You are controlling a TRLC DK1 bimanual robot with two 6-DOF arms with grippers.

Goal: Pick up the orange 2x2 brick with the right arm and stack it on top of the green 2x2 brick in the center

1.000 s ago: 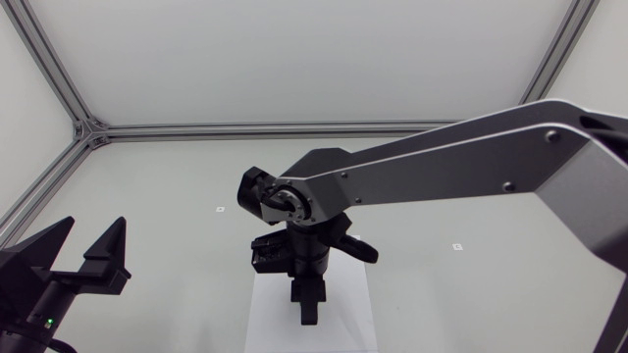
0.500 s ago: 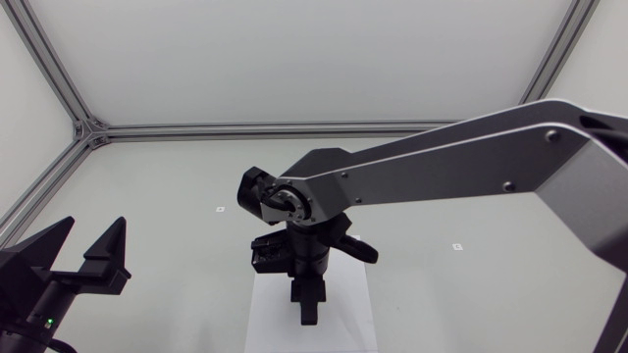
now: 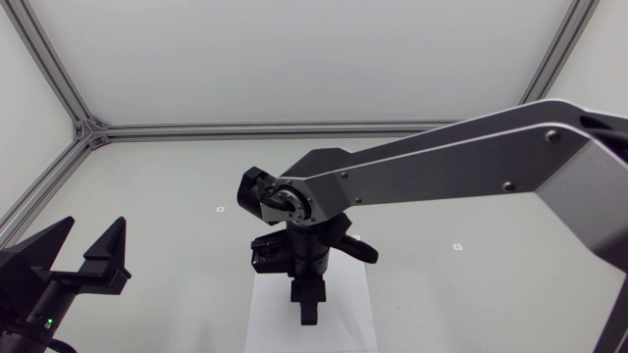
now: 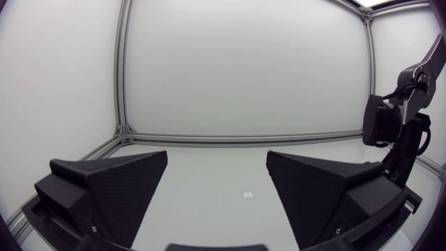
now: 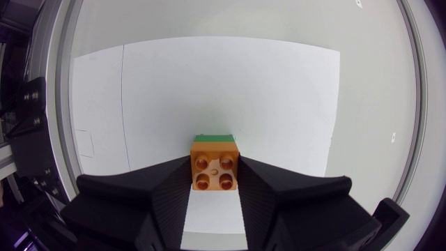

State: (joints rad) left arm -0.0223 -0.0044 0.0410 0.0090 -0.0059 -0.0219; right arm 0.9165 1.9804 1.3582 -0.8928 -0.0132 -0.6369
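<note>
The orange 2x2 brick point(image 5: 214, 169) sits between the fingers of my right gripper point(image 5: 214, 166), which is shut on its two sides. It rests on top of the green 2x2 brick point(image 5: 214, 138), of which only a thin edge shows ahead of it. In the head view my right gripper point(image 3: 307, 312) points straight down over a white sheet point(image 3: 265, 319) and hides both bricks. My left gripper point(image 3: 88, 250) stands open and empty at the table's near left; in its own wrist view the left gripper point(image 4: 217, 188) holds nothing.
The white sheet point(image 5: 209, 84) lies flat under the bricks on the grey table. An aluminium frame point(image 3: 255, 128) runs along the table's back and sides. My right arm point(image 4: 401, 132) shows beside the left gripper's far finger.
</note>
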